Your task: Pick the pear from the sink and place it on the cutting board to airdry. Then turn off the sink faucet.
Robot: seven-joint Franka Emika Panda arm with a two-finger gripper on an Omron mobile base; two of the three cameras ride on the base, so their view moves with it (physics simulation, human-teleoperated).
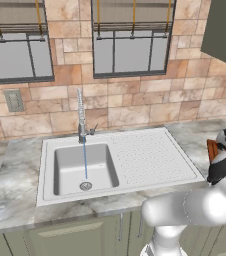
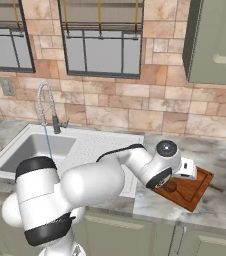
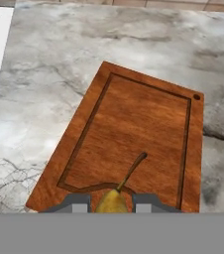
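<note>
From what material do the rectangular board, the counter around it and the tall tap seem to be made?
The reddish-brown rectangular cutting board looks like smooth wood: streaky grain, a darker groove along its border. The grey veined counter looks like polished marble or an imitation. The tall thin faucet looks like shiny chrome metal, with a coiled neck.

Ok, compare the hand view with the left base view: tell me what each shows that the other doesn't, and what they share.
Hand view alone: the pear clamped in the gripper just above the cutting board's near edge, plus the board's whole face with its dark groove. Left base view alone: the sink basin, its drain, and the faucet with water running. Both share the marble counter, the cutting board and the sink's white edge.
</note>
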